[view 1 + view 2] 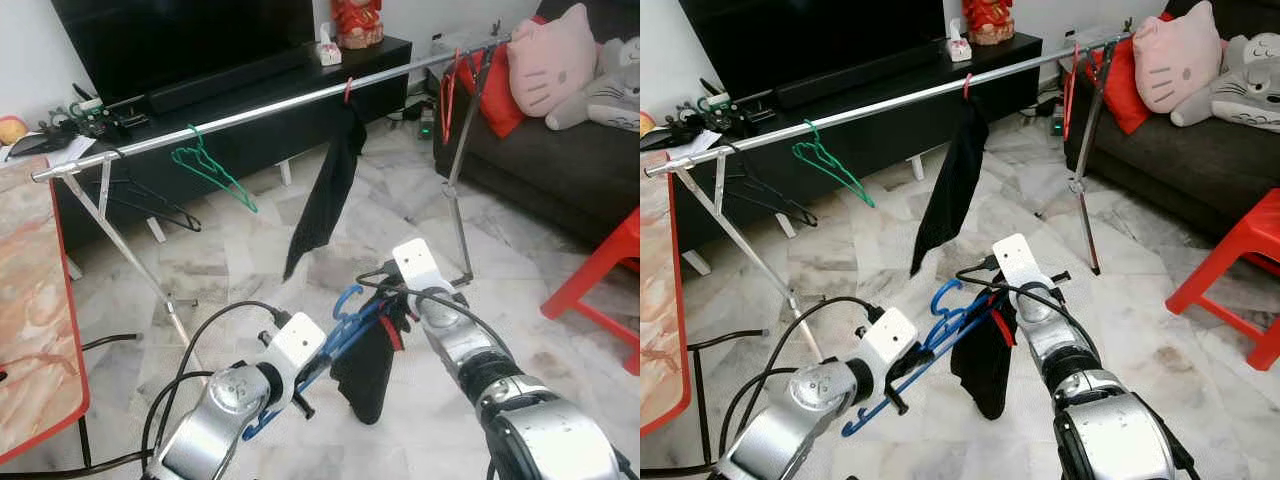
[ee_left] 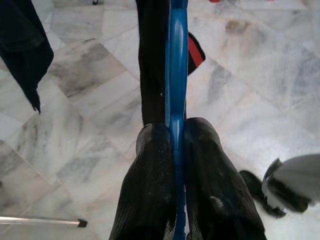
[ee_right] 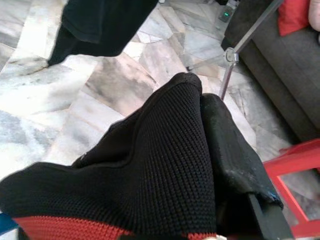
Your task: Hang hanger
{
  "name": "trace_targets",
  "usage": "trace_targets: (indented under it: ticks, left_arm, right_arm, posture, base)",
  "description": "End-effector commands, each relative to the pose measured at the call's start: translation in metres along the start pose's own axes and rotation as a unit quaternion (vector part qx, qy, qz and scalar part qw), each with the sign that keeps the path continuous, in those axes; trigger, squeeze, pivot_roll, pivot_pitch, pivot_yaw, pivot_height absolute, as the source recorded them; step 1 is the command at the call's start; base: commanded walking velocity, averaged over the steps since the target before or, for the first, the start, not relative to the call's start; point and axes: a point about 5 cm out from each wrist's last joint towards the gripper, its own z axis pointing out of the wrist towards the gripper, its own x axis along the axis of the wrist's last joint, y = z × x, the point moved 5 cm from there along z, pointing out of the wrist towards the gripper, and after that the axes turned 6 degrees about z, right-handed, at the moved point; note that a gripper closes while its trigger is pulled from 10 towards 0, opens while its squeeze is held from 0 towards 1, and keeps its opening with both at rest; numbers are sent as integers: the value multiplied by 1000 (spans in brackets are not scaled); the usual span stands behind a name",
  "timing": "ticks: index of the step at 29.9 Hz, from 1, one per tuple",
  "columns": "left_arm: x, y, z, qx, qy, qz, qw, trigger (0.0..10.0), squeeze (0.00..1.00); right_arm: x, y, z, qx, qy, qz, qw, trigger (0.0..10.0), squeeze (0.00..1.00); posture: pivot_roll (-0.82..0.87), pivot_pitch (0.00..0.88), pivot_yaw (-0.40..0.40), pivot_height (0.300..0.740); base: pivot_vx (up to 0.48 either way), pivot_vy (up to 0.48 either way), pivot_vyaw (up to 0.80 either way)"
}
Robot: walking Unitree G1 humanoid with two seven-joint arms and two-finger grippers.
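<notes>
Left gripper (image 2: 176,145) clamped on blue hanger (image 1: 345,325), right gripper (image 3: 202,107) pinching black cloth (image 1: 368,370) draped on it, below rail (image 1: 270,108).

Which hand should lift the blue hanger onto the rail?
Left, probably. The left hand is shut on the blue hanger bar, controlling its hook. The right hand pinches only the black garment draped on it, below the rail.

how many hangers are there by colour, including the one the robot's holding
blue hanger held by the left tool: 1
green hanger on the rail: 1
black hanger on the rail: 1
red hangers: 2, one carrying the black garment, one at the far end
total: 5
</notes>
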Motion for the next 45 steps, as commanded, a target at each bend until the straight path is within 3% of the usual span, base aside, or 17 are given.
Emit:
trace_targets:
  ticks: [1,11,21,26,29,32,35,43,45]
  left_arm:
    - [-7,3,-6,-9,-18,21,1000,10000,0]
    - [-8,-7,-9,15,-25,29,999,10000,0]
    - [6,-19,-9,58,12,11,998,10000,0]
    - [13,-9,-9,32,35,1,999,10000,0]
    - [19,4,-10,-5,56,-14,998,10000,0]
    - [17,18,-11,-43,55,-13,997,10000,0]
    - [16,22,-13,-53,53,-10,997,10000,0]
    - [14,-3,-8,20,40,-19,999,10000,0]
    - [7,-15,-8,58,18,-21,998,10000,0]
  right_arm:
    - [7,5,1,-5,8,-2,1000,10000,0]
    - [7,7,1,-7,8,-2,1000,10000,0]
    - [-2,-10,-1,32,-7,-13,999,10000,0]
    - [-5,-9,-1,32,-11,-18,999,10000,0]
    - [-5,-8,-1,31,-12,-23,999,10000,0]
    - [-5,-5,0,29,-13,-26,999,10000,0]
    - [-5,-4,0,29,-14,-28,999,10000,0]
    - [-2,-9,0,34,-13,-27,999,10000,0]
    - [-2,-10,0,36,-13,-26,999,10000,0]
  posture:
    - [-103,0,66,740]
    - [-104,0,64,740]
    - [-103,0,61,740]
    - [-100,0,59,740]
    - [-103,0,60,740]
    - [-102,0,61,740]
    - [-101,0,60,740]
    - [-100,0,58,740]
    - [-99,0,60,740]
  base:
    - [0,0,0]
    - [0,0,0]
    - [0,0,0]
    - [0,0,0]
    - [0,0,0]
    - [0,0,0]
    - [0,0,0]
    - [0,0,0]
    - [0,0,0]
